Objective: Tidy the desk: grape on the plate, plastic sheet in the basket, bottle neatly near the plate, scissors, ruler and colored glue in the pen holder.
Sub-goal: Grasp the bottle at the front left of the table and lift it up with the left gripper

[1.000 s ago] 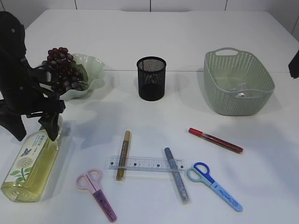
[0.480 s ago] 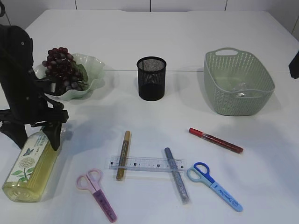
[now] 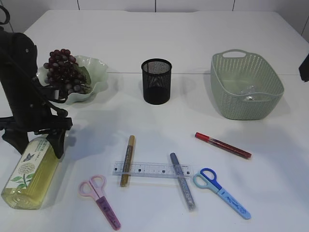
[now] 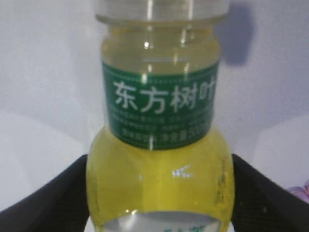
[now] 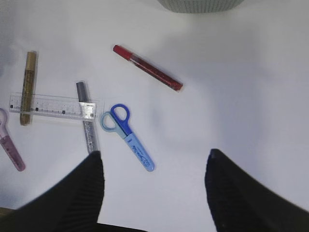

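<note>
The yellow bottle (image 3: 30,175) lies on its side at the front left. My left gripper (image 3: 37,145) is open, one finger on each side of the bottle's shoulder (image 4: 159,188). Dark grapes (image 3: 65,72) rest on the pale green plate (image 3: 99,65). A clear plastic sheet (image 3: 248,92) lies in the green basket (image 3: 227,67). In front of the black mesh pen holder (image 3: 156,81) lie the ruler (image 3: 152,169), pink scissors (image 3: 101,198), blue scissors (image 3: 222,192) and gold (image 3: 128,159), silver (image 3: 182,181) and red (image 3: 223,145) glue sticks. My right gripper (image 5: 154,159) hangs open above the blue scissors (image 5: 128,135).
The ruler lies across the gold and silver glue sticks. Only a dark corner of the right arm (image 3: 304,67) shows at the right edge of the exterior view. Bare white table stretches between the pen holder and the basket.
My left arm has come down and slightly forward, so its fingers now straddle the bottle's shoulder. The bottle and everything else on the table have stayed put.
</note>
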Tool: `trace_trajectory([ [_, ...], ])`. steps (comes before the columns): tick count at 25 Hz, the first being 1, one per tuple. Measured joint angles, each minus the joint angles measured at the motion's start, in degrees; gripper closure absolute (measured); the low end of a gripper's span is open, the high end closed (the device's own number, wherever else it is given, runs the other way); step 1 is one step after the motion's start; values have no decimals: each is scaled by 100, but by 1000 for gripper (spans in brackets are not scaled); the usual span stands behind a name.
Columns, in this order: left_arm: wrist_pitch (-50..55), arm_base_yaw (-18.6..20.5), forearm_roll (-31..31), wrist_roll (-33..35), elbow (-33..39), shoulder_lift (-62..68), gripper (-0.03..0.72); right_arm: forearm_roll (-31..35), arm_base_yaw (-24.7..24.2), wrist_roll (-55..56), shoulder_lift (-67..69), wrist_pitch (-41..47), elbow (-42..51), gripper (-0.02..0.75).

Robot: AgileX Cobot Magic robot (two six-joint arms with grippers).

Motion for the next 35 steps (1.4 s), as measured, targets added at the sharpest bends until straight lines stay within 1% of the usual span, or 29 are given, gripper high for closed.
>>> trace_trajectory([
  [4,0,0,0,-5,0,6,106,0,0,0,0,0,0,225],
  [11,-36,0,38,-14,0,6,222,0,0,0,0,0,0,225],
  [14,-44,0,60,-14,0,6,248,0,0,-5,0,0,0,225],
  [21,-44,0,75,-14,-10,6,256,0,0,-47,0,11,0,225],
  [25,-21,0,243,-18,-2,-58,258,0,0,-61,0,11,0,225],
  [28,-21,-10,416,-18,11,-252,259,0,0,-69,0,11,0,225],
  [35,0,-10,416,-18,126,-883,259,0,0,-69,0,11,0,225],
])
